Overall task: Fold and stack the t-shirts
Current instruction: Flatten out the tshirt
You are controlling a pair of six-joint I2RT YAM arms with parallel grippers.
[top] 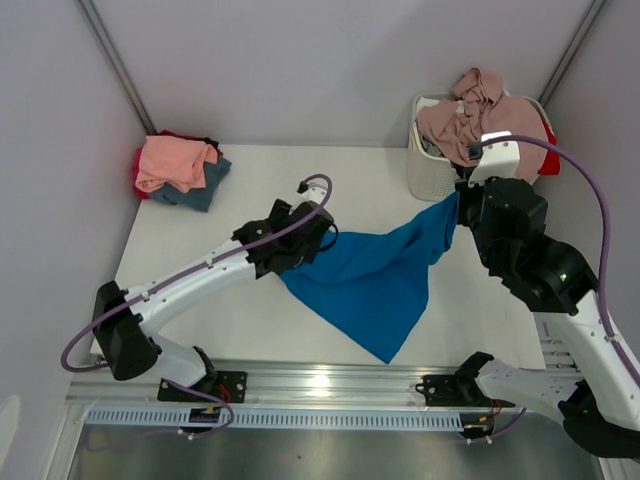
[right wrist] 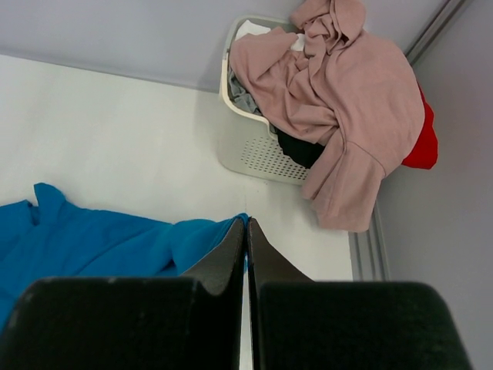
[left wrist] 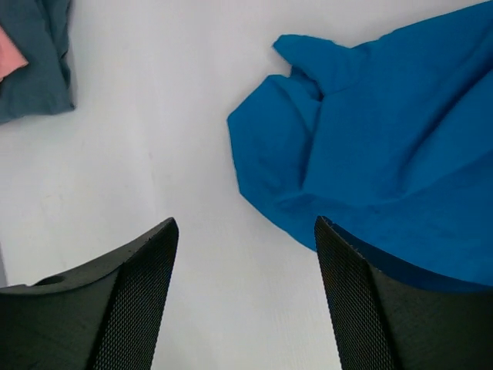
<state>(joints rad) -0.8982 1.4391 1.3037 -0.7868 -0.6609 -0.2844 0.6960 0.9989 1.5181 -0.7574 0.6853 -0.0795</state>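
Top view: I see folded shirts (top: 180,165) far left of the blue shirt (top: 370,280). My left gripper (top: 312,240) hangs open at its left edge, holding nothing. My right gripper (top: 460,200) pinches its right corner, lifted. The basket (top: 425,180) sits just beyond.

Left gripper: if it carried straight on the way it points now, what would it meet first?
Probably the blue t-shirt: the left gripper is open with the shirt's left end and white surface ahead between its fingers. The bright blue t-shirt bunches on the line, so one finger may catch its edge; depth is unclear.
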